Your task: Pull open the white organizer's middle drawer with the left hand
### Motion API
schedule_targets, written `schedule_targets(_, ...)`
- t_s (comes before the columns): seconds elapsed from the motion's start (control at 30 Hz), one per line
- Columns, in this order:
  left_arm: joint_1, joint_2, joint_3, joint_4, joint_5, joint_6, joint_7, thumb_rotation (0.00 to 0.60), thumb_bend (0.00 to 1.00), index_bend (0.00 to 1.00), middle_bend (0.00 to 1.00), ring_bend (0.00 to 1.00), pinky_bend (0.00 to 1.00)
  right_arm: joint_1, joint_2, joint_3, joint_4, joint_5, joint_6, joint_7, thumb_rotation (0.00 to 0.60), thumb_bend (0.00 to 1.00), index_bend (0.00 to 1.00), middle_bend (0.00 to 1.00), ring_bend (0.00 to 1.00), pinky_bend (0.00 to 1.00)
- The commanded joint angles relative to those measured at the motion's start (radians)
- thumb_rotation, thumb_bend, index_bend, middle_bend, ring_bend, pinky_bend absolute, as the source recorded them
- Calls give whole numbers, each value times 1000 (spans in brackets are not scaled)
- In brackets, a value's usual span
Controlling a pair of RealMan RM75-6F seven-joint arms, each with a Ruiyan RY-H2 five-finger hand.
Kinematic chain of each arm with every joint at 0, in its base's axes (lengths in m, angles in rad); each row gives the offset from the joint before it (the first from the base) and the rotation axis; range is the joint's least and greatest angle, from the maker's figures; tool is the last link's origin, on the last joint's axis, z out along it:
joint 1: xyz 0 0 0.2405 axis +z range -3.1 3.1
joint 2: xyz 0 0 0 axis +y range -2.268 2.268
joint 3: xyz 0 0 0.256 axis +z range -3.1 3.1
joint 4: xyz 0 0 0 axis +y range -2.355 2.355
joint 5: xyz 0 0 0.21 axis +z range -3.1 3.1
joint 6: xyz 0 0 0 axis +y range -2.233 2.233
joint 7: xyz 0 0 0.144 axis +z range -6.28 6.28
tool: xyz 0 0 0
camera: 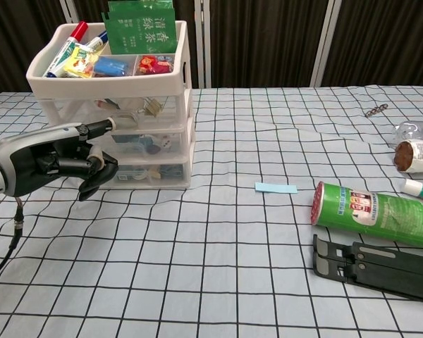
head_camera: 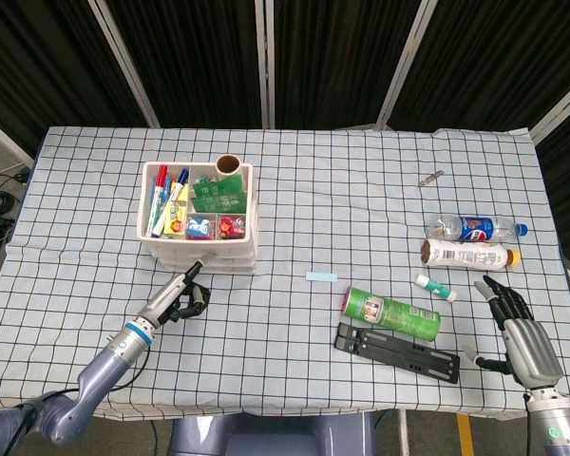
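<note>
From the head view, the white organizer [head_camera: 198,221] stands on the left part of the checked table [head_camera: 361,180], and the left hand [head_camera: 178,298] lies low just in front of its drawer stack, one finger stretched toward the front and the others curled in, holding nothing. The right hand [head_camera: 515,330] rests at the far right edge of the table with its fingers spread and empty, well apart from the task. The step in hand looks like the reach for the handle: all drawers appear closed, so the pull has not begun. The organizer's open top tray holds markers [head_camera: 161,199], a green packet [head_camera: 217,196], a brown tube [head_camera: 226,165] and small coloured items. To the right lie a green can [head_camera: 390,313], a black stand [head_camera: 397,349] and two bottles [head_camera: 470,241]. From the chest view, the left hand [camera: 53,160] hovers before the lower two drawers, its stretched fingertip [camera: 110,124] at about the level of the top drawer's lower part, whether touching the front cannot be told. The clear drawers show small jumbled contents, too blurred to name. The next move likely calls for hooking the fingers onto the middle drawer's front edge and drawing straight back toward the robot, gently enough that the light organizer does not slide along with it.
</note>
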Motion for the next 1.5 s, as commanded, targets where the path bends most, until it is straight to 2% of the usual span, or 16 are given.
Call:
schedule_targets(0.03, 1, 3, 5, -5, 6, 3, 2, 600, 1000, 0, 780, 763, 708, -1, 0, 0, 0, 1, 1, 0, 600, 111, 12, 0, 0, 0)
schedule_targets(1.03, 18, 18, 38, -23, 43, 52, -17, 600, 1000, 0, 780, 762, 708, -2, 2, 0, -3, -1, 3, 1, 600, 111, 12, 0, 0, 0)
schedule_targets(1.5, 34, -10, 41, 33, 45, 63, -157, 600, 1000, 0, 780, 762, 708, -2, 1, -2, -4, -3, 2, -1, 600, 111, 12, 0, 0, 0)
